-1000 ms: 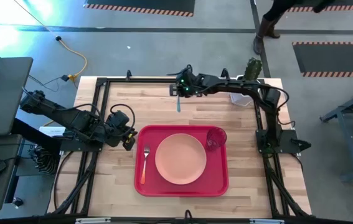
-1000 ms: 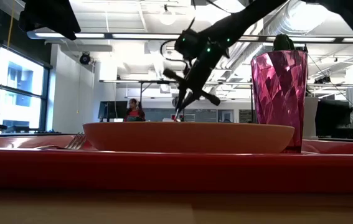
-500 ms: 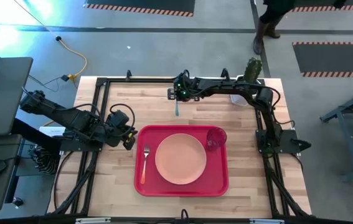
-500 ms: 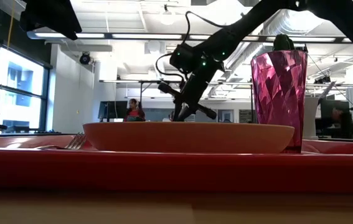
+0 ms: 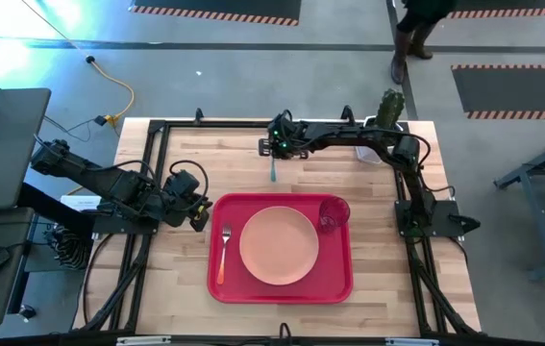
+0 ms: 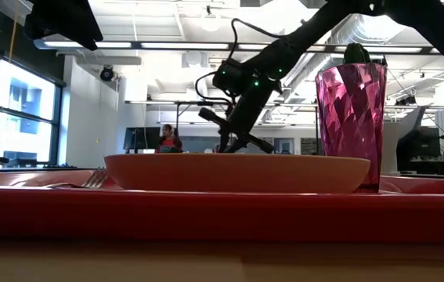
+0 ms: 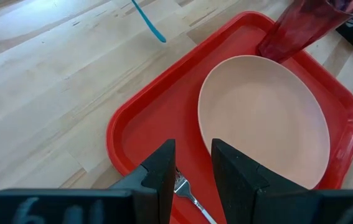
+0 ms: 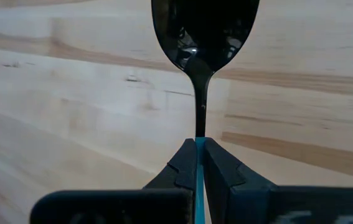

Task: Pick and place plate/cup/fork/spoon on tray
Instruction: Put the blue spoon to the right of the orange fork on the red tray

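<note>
Tray (image 5: 282, 288) sits at table's (image 5: 176, 298) near edge, w/ fork (image 5: 224, 252) on its left part, plate (image 5: 279, 245) at centre, cup (image 5: 332, 212) upright at far-right corner, just beside plate. L gripper (image 5: 198, 213) waits just beside tray's far-left corner, fingers (image 7: 164, 171) slightly apart, holding nothing. Farther back, R gripper (image 5: 274, 146) is clamped on spoon (image 5: 273, 169) at teal handle, near table's far edge.

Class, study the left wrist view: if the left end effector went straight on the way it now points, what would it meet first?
Probably the fork, whose tines lie just ahead of the left end effector, on the tray. The plate comes beyond it. Depth is uncertain from this view.
</note>
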Robot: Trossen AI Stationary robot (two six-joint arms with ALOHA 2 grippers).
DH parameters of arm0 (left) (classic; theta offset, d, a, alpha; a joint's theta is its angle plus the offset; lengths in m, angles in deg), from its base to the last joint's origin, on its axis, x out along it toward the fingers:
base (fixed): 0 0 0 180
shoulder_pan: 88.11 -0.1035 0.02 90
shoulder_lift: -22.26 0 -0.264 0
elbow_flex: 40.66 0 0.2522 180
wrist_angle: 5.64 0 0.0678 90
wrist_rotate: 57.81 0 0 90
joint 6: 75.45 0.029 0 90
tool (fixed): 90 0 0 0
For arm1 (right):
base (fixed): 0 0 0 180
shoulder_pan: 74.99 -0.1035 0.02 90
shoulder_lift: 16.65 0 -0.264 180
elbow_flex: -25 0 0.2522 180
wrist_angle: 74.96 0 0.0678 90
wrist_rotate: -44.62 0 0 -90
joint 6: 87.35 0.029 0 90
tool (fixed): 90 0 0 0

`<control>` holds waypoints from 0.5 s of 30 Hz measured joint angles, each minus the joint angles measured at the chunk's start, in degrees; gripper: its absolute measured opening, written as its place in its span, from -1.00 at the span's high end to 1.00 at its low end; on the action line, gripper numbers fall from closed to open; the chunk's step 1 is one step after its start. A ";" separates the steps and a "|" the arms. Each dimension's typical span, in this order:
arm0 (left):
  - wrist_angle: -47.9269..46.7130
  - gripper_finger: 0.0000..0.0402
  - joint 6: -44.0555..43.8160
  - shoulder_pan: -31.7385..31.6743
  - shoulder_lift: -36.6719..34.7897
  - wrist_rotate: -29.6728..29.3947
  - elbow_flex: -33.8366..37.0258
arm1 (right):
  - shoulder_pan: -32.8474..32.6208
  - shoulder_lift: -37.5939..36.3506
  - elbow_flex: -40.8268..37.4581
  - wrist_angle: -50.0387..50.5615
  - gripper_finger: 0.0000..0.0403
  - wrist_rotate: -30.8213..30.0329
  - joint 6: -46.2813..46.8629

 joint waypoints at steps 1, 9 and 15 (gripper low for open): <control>0.00 0.53 0.00 0.00 0.00 -0.02 0.00 | -0.01 0.00 0.00 0.11 1.00 -0.29 0.01; 0.00 0.53 0.00 0.00 0.00 -0.02 0.00 | 0.11 -0.02 0.00 0.69 1.00 -0.13 0.61; 0.04 0.53 0.02 0.00 0.04 -0.04 0.00 | -0.22 1.08 0.00 1.68 1.00 -0.37 0.75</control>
